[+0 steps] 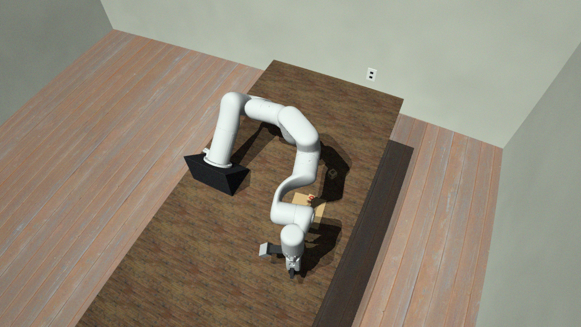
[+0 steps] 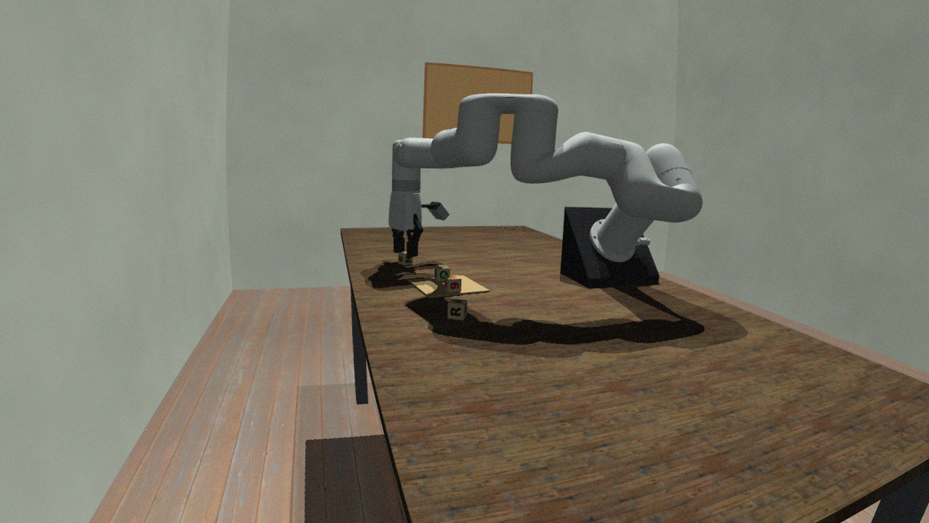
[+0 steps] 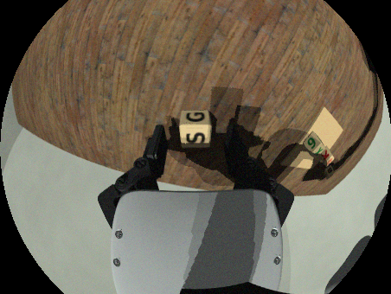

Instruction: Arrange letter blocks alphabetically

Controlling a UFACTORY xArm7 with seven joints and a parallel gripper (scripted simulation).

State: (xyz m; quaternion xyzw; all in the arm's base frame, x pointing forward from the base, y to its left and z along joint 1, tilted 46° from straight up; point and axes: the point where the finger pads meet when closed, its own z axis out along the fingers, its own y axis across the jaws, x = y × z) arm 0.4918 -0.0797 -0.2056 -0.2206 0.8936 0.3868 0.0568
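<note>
My gripper (image 3: 195, 135) is open and points straight down over a tan block (image 3: 195, 128) that shows black letters S and G on two faces. The fingers stand on either side of it with gaps. In the exterior view the gripper (image 2: 406, 250) hangs just above this block (image 2: 404, 258), which rests on the table off the mat. The tan mat (image 2: 450, 286) carries a block with a green letter (image 2: 441, 271) and one with a red 9 on its side (image 2: 453, 284). A block with R on its side (image 2: 456, 309) lies off the mat, in the arm's shadow. In the top view my gripper (image 1: 291, 272) hides the block under it.
The table's long edge with a dark shadow (image 1: 365, 227) beside it runs close to the mat (image 1: 309, 205) and the gripper. The black robot base (image 1: 216, 172) stands across the table. The arm reaches over the mat.
</note>
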